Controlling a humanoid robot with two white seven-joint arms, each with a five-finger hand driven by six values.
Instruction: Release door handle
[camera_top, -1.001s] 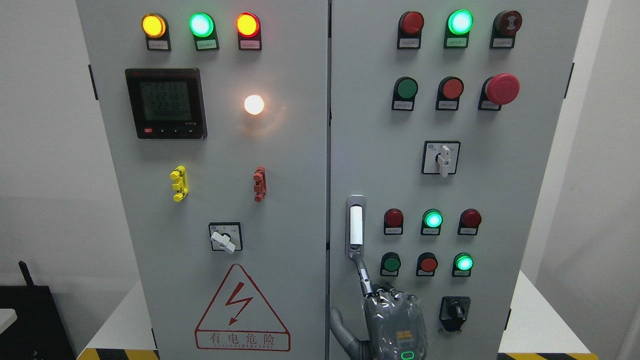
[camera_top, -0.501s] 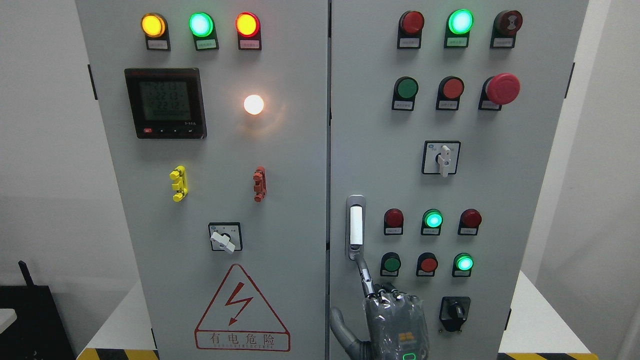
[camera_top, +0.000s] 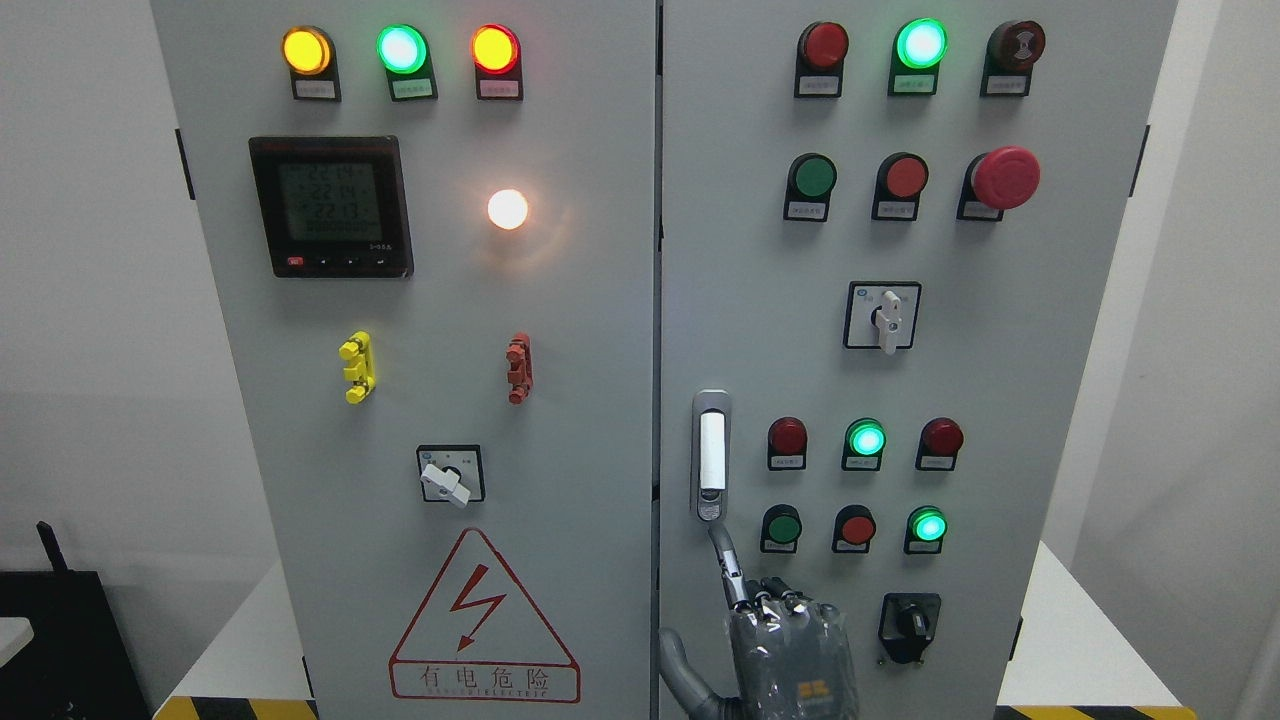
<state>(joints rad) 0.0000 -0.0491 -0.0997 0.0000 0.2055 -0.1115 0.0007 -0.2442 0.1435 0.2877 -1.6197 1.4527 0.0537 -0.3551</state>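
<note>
The door handle (camera_top: 711, 455) is a grey upright latch with a white bar, set at the left edge of the cabinet's right door (camera_top: 1000, 400). It lies flush against the door. My right hand (camera_top: 760, 605) rises from the bottom edge just below it. Its index finger (camera_top: 725, 560) is stretched up, with the tip a little under the handle's lower end and apart from it. The other fingers are curled, the thumb (camera_top: 678, 660) sticks out to the left, and the hand holds nothing. The left arm does not show.
Around the handle are push buttons and lamps (camera_top: 866, 440), a black rotary switch (camera_top: 908, 625) to the right of my hand and a white selector (camera_top: 883, 316) above. The left door (camera_top: 450, 400) carries a meter, lamps and a warning triangle (camera_top: 484, 625).
My right hand has moved a little, and its index fingertip has come away from the handle's lower end. The handle and doors have not moved.
</note>
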